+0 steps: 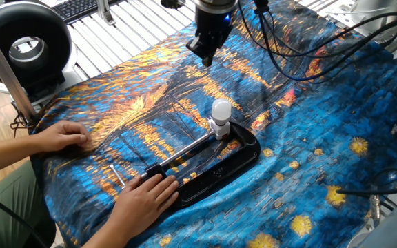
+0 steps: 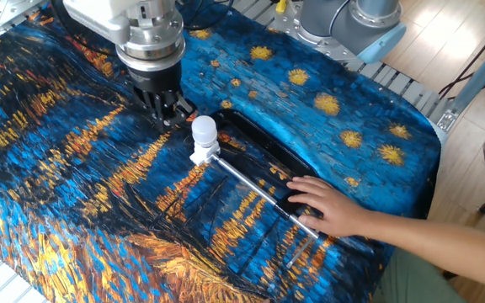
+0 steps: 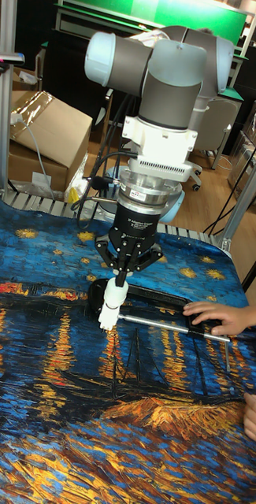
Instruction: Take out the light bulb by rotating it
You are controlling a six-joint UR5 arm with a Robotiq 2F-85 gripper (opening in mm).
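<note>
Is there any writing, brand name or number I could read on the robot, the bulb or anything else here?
Only the label on the claw can be read.
The arm and claw: the claw's label says "Adaptive Gripper".
The light bulb: plain white, no print visible.
The black clamp: no marking legible.
The keyboard at the table's far edge: keys too small to read.
The cloth: painted pattern only, no words.
</note>
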